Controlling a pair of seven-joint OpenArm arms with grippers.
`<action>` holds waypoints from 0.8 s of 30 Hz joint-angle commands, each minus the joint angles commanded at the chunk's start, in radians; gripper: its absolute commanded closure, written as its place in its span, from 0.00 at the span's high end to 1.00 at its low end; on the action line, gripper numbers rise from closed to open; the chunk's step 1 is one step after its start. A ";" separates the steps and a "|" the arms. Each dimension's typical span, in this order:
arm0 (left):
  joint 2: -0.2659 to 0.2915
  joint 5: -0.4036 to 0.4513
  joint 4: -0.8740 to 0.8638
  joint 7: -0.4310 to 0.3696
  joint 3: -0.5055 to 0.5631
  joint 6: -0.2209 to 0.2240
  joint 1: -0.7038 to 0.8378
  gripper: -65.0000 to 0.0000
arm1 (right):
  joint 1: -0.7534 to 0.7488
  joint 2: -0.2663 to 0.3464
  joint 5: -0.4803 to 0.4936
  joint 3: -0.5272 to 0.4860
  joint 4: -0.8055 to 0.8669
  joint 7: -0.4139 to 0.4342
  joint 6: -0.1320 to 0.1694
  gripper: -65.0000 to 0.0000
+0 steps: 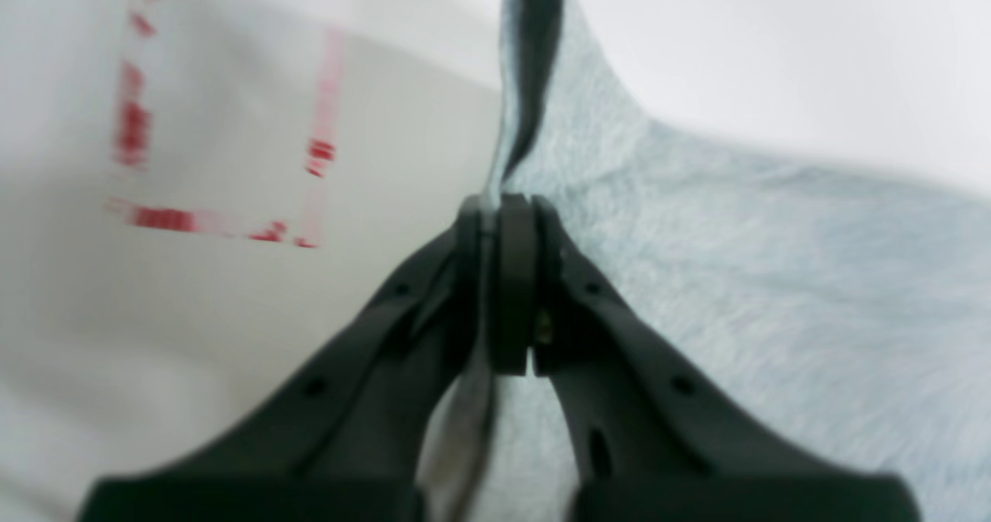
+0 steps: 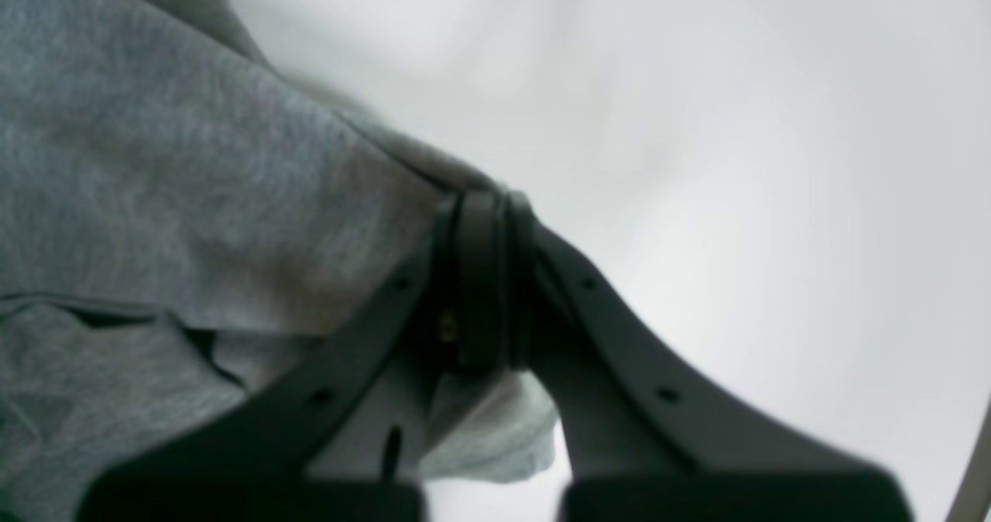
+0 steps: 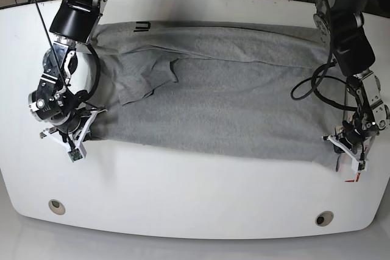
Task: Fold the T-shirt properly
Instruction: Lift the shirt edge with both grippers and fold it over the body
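Note:
The T-shirt (image 3: pixel 213 101) lies spread wide across the white table (image 3: pixel 195 193), light heather grey, with a bit of black lettering (image 3: pixel 142 26) showing at its far left edge. My right gripper (image 3: pixel 91 127), on the left of the base view, is shut on the shirt's near left corner; the right wrist view shows the black fingers (image 2: pixel 484 200) pinching grey cloth (image 2: pixel 178 181). My left gripper (image 3: pixel 337 150) is shut on the near right corner, and the left wrist view shows the fingers (image 1: pixel 507 204) clamping a raised fold of fabric (image 1: pixel 735 274).
Red marks (image 1: pixel 224 224) lie on the table beside the left gripper, seen also as a red spot (image 3: pixel 353 178) in the base view. Two round holes (image 3: pixel 56 206) (image 3: pixel 324 218) sit near the table's front edge. Cables run behind the table's far edge.

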 joint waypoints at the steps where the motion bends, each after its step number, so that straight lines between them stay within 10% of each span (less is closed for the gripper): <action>1: 0.000 0.000 0.017 0.009 0.000 -0.008 0.008 0.01 | 0.000 0.000 0.000 0.000 0.011 -0.012 0.000 0.00; 6: -0.002 -0.041 0.147 0.068 -0.002 -0.078 0.071 0.01 | -0.003 0.000 0.002 0.000 0.094 -0.060 0.000 0.00; 24: -0.009 -0.152 0.609 0.265 -0.141 -0.124 0.373 0.01 | -0.169 0.000 0.002 0.006 0.244 -0.095 0.000 0.00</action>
